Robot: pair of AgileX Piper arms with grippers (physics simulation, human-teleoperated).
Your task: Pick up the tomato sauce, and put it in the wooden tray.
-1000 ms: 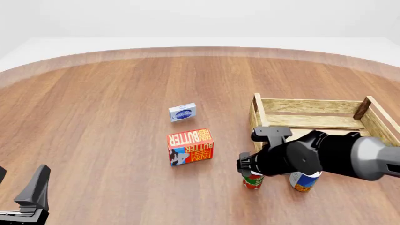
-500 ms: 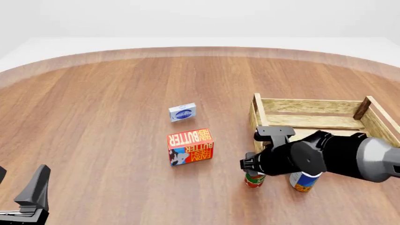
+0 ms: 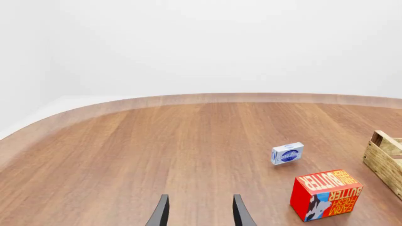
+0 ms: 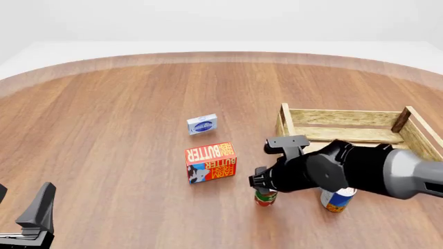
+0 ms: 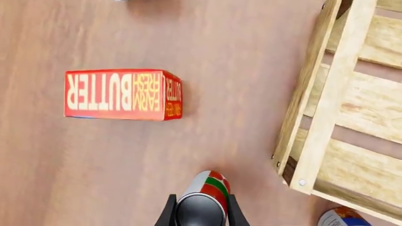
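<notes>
Both right gripper [image 5: 199,213] fingers apparently clamping tomato sauce [image 5: 204,200]

The right arm [image 4: 360,171] was bulky, with rounded matte-black housings giving way to a smooth grey sleeve. Its pincer [image 5: 199,212] had thin dark fingers. The left pincer [image 3: 198,212] showed two slim black blades.
</notes>
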